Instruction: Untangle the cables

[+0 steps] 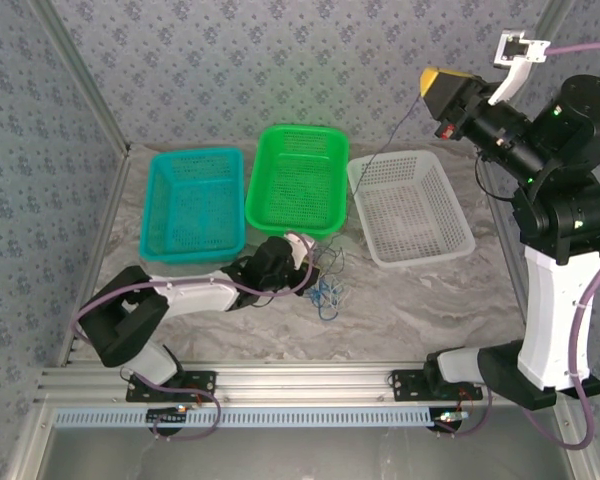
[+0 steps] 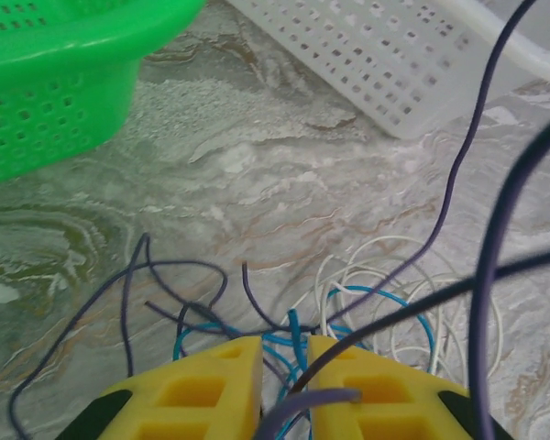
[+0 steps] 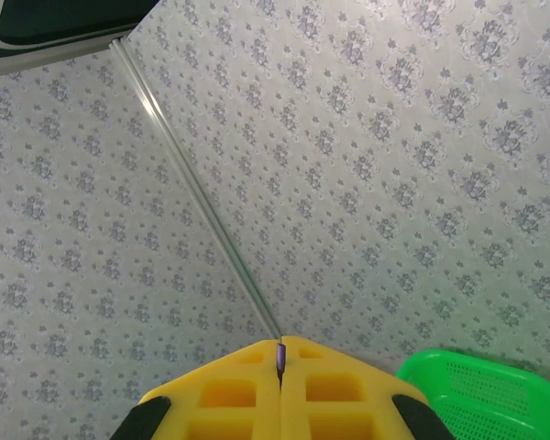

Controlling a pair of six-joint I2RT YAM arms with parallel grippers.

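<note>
The cables lie in a loose tangle on the marbled table, just in front of the green basket. My left gripper is down at the tangle. In the left wrist view its yellow fingers stand a narrow gap apart. The blue cable and dark strands run between them, and I cannot tell whether they are pinched. Pale loops lie to the right. A dark purple cable rises from the tangle to my right gripper, held high at the back. That gripper is shut on the cable's end.
Three baskets stand in a row at the back: teal, green and white. The green basket and white basket are close beyond the tangle. Patterned walls enclose the table.
</note>
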